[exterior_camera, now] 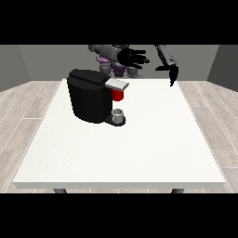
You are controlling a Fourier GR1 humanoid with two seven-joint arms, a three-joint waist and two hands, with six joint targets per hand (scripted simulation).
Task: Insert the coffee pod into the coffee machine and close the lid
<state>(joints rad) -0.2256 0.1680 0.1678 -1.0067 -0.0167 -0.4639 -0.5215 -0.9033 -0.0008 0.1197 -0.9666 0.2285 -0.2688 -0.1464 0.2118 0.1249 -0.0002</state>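
The black coffee machine (89, 95) stands on the white table (139, 148), left of centre towards the back. Its silver lid (117, 84) juts out to the right, with a red thing at the machine (118, 95) just below it. A small grey thing (118, 116) sits on the machine's base; I cannot tell whether it is the pod. The hand at the view's left (131, 57) hovers above and behind the machine with its fingers spread straight. The hand at the view's right (173, 73) hangs over the table's far edge, fingers relaxed and pointing down, holding nothing.
The table's far edge runs just behind the machine. The robot's torso (111, 58) stands behind it. Wooden floor surrounds the table on all sides.
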